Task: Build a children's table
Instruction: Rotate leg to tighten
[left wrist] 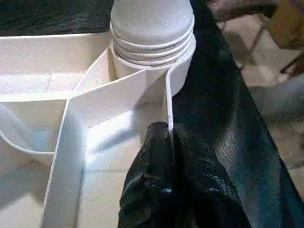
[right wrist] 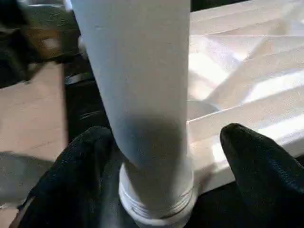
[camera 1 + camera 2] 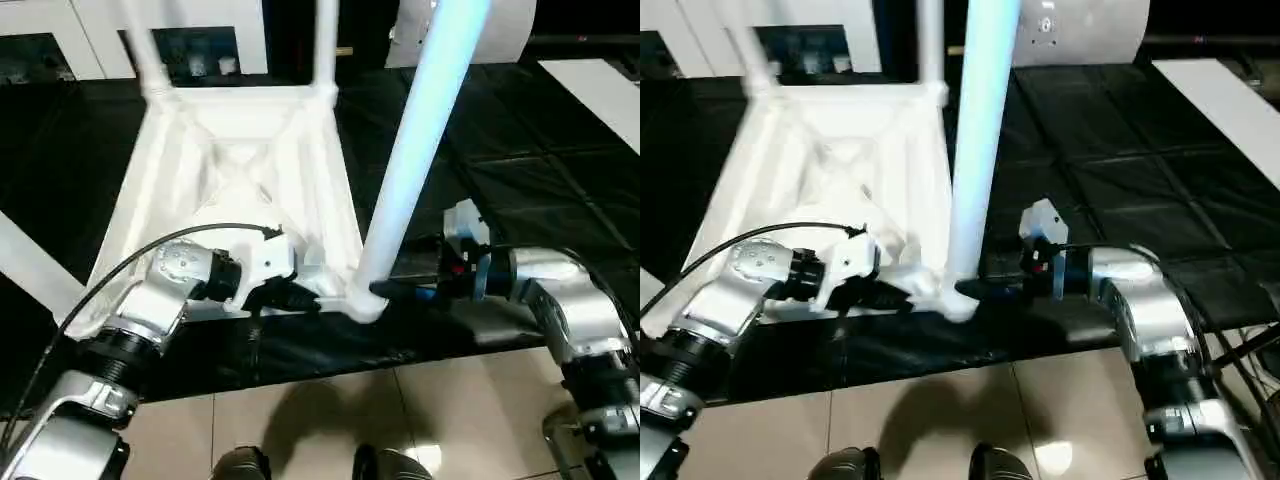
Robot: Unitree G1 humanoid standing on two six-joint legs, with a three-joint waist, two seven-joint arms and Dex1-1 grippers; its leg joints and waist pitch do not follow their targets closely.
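Left gripper (image 1: 167, 142) jaws clench the table top's rim (image 1: 167, 102) — right gripper (image 2: 164, 156) jaws spread around the leg (image 2: 137, 85).

The near leg (image 3: 415, 150) and two far legs (image 3: 325, 45) run out past the top edge, tops unseen.

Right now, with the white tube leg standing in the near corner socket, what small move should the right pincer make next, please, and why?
Probably close on the white tapered plastic leg and twist again: thread rings still show above the socket, its fingers stand apart on either side, and the left pincer pinches the white tabletop's rim.
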